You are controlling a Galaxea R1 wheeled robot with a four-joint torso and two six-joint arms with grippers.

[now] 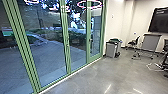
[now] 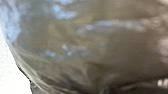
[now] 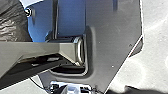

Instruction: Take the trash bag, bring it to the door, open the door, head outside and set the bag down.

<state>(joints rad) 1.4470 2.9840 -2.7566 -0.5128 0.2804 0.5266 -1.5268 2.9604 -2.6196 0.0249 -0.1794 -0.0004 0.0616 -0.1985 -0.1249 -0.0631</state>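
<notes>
In the head view, a line of green-framed glass doors runs from the near left toward the far wall, with a paved yard and planting beyond the glass. Grey bins stand just past the far end of the frames; farther right are a chair, a grey table and a dark wall screen, above a polished floor. The left wrist view has the trash bag close up, dark, creased and glossy. In the right wrist view, dark crinkled plastic lies against a blue part of the robot. Whether each gripper is open, closed or holding the bag, I cannot tell.
</notes>
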